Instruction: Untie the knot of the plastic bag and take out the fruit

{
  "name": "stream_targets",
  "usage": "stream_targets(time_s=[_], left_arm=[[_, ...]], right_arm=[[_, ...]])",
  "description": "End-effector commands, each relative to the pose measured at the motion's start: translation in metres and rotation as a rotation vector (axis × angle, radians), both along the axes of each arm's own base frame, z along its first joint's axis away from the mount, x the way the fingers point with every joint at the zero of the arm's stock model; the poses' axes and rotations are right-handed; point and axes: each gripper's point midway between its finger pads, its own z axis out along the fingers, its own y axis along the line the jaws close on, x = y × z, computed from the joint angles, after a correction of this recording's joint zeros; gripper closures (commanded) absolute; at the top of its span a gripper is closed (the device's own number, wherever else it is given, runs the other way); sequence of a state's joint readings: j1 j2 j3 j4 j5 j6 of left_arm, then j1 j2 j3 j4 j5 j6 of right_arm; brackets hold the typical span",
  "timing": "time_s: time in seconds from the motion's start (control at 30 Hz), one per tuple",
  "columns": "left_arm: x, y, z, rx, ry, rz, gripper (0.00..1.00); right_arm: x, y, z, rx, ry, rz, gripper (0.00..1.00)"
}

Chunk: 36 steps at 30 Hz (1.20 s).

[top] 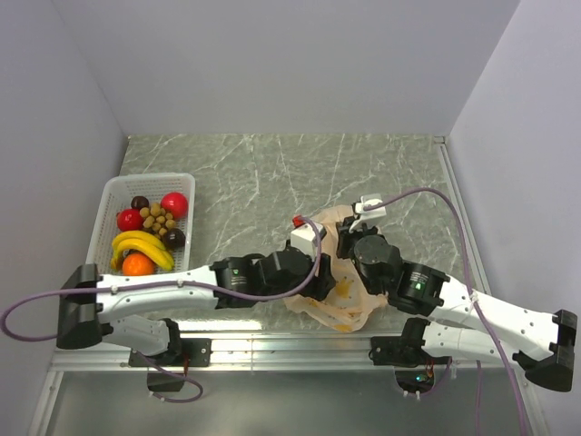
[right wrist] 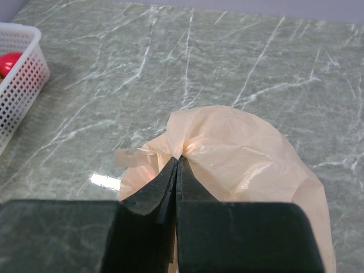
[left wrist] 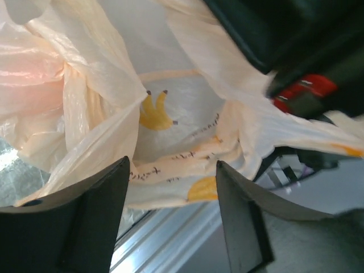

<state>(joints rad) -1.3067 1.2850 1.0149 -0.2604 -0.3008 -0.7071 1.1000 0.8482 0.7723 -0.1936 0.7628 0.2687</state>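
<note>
Left gripper [top: 323, 283], top view: pushed against the bag [top: 349, 313] at the front middle of the surface [top: 272, 173], just beside the right gripper [top: 348, 234].
Fruit [top: 145, 232], top view: in the basket [top: 186, 182] at far left, well apart from the bag.
Fingers [left wrist: 91, 222], left wrist view: parted to a middling gap with nothing clamped. The bag's mouth gapes beyond them.
Bag inside, left wrist view: a faint pink blush shows behind the film, but I cannot tell if it is fruit.
Right gripper, right wrist view: closed tight on a pinch of gathered film.
Knot: no tied lump visible.
Doing it well: hold the pinch steady so the mouth stays open. Close the left fingers on fruit, not film.
</note>
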Motion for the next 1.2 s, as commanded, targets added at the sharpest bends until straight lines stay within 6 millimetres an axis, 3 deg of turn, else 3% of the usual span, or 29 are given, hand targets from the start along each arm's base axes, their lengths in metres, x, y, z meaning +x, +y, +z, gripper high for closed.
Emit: stream_targets(time_s=[0.0,0.13,0.23,0.5,0.53,0.67,0.77,0.87,0.9,0.97,1.1,1.17], left_arm=[[0.019,-0.015,0.019,-0.085,-0.046,0.14,0.32],[0.047,0.002,-0.016,0.027,-0.092,0.338,0.11],[0.058,0.002,-0.02,0.092,-0.138,0.375,0.0],[0.076,-0.017,-0.066,0.257,-0.195,0.384,0.01],[0.079,-0.009,-0.081,0.319,-0.196,0.41,0.01],[0.099,0.02,-0.096,0.395,-0.202,0.562,0.05],[0.107,0.033,-0.104,0.406,-0.187,0.604,0.18],[0.113,0.05,-0.109,0.423,-0.185,0.64,0.49],[0.116,0.057,-0.11,0.432,-0.189,0.657,0.73],[0.126,0.071,-0.104,0.443,-0.193,0.684,0.96],[0.132,0.08,-0.06,0.414,-0.249,0.681,1.0],[0.126,0.076,-0.026,0.366,-0.283,0.636,1.0]], right_arm=[[-0.001,-0.009,0.016,0.045,-0.01,-0.045,1.0],[-0.003,-0.012,0.006,0.047,0.008,-0.05,1.0],[-0.006,-0.013,0.004,0.063,0.014,-0.045,1.0],[-0.009,-0.014,-0.002,0.088,0.031,-0.037,1.0],[-0.01,-0.014,-0.004,0.088,0.036,-0.037,1.0],[-0.011,-0.017,-0.008,0.091,0.041,-0.045,1.0],[-0.011,-0.019,-0.012,0.096,0.043,-0.05,1.0],[-0.011,-0.021,-0.017,0.104,0.044,-0.061,1.0],[-0.01,-0.022,-0.018,0.108,0.043,-0.071,1.0],[-0.01,-0.023,-0.027,0.104,0.043,-0.081,1.0],[-0.007,-0.036,-0.055,0.088,0.052,-0.157,1.0],[-0.005,-0.04,-0.065,0.091,0.055,-0.193,0.99]])
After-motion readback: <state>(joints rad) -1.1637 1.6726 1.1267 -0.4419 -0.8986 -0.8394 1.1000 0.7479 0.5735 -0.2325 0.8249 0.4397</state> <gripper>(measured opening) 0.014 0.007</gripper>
